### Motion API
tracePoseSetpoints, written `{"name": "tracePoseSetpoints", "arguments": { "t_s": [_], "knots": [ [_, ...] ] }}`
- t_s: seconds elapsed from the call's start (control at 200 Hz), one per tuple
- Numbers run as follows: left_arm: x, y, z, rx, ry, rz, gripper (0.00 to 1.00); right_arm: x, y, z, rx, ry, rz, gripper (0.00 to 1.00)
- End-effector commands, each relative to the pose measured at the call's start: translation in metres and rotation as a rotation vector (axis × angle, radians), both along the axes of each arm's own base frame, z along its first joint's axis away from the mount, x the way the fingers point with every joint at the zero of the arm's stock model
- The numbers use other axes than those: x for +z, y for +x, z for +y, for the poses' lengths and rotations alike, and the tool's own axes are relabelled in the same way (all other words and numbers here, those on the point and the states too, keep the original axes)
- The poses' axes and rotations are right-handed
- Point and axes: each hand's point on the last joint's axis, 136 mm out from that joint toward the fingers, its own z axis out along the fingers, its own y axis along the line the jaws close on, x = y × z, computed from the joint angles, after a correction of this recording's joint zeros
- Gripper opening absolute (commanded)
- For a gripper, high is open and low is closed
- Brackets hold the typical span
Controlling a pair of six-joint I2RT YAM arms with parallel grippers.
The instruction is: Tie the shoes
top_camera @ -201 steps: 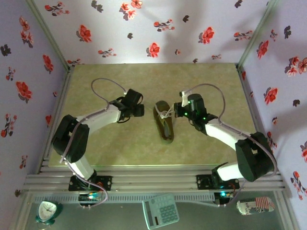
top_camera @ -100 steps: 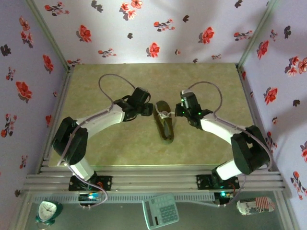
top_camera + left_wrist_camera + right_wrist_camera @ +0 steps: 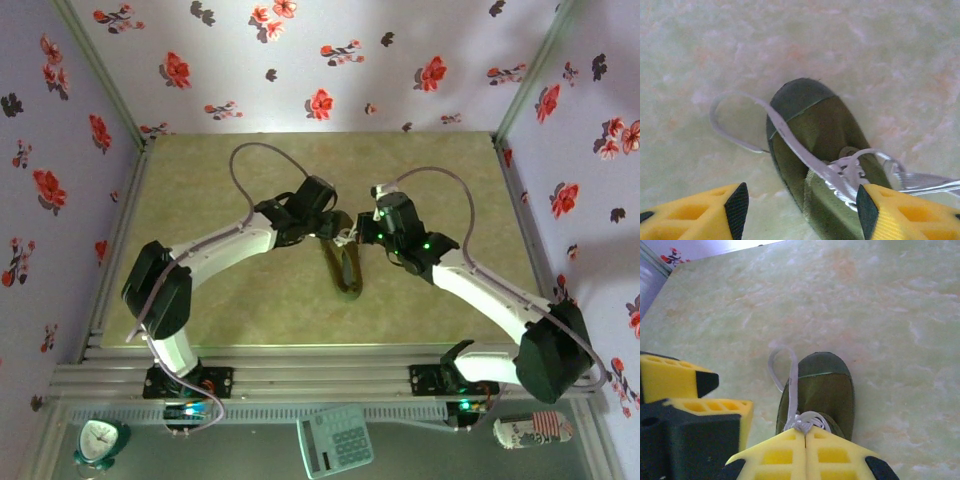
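The olive-green shoe [image 3: 346, 270] lies mid-table, toe pointing away from the arms. In the left wrist view the shoe [image 3: 822, 135] has a white lace [image 3: 790, 137] running over its toe into a loop on the table. My left gripper [image 3: 801, 212] is open, its black pads astride the shoe's laced part, the right pad touching the lace. My right gripper [image 3: 805, 431] is shut on the white lace [image 3: 807, 421] at the knot above the shoe [image 3: 827, 387]. From above, the left gripper [image 3: 332, 224] and right gripper [image 3: 357, 237] meet over the shoe's far end.
Floral walls close in the table [image 3: 220, 300] at the back and both sides. On the near ledge below the arm bases sit a small clock [image 3: 100, 440], a calculator [image 3: 335, 440] and a can [image 3: 535, 430]. The left gripper's yellow fingers [image 3: 705, 407] crowd the right wrist view.
The left arm has swung right until its gripper reaches the shoe, its jaws narrowing a little. The right gripper has shifted slightly left over the shoe, still clamped on the lace.
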Motion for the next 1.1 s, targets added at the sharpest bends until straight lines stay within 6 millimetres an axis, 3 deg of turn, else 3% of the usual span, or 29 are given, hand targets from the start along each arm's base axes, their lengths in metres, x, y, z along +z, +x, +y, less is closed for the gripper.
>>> {"name": "tracePoseSetpoints", "arguments": {
  "t_s": [0.0,0.48,0.795,1.09],
  "knots": [
    [0.01,0.006,0.005,-0.014,0.053,-0.029,0.62,0.021,0.008,-0.006,-0.054,0.01,-0.046,0.0],
    [0.002,0.011,0.031,0.051,0.06,-0.032,0.65,-0.008,0.01,-0.012,-0.097,0.001,-0.035,0.0],
    [0.017,0.018,0.07,0.179,-0.006,-0.051,0.77,-0.001,0.015,0.001,0.006,-0.055,-0.046,0.0],
    [-0.005,0.014,0.095,0.266,-0.006,-0.008,0.77,-0.007,0.038,0.014,-0.021,-0.095,-0.005,0.0]
  ]
}}
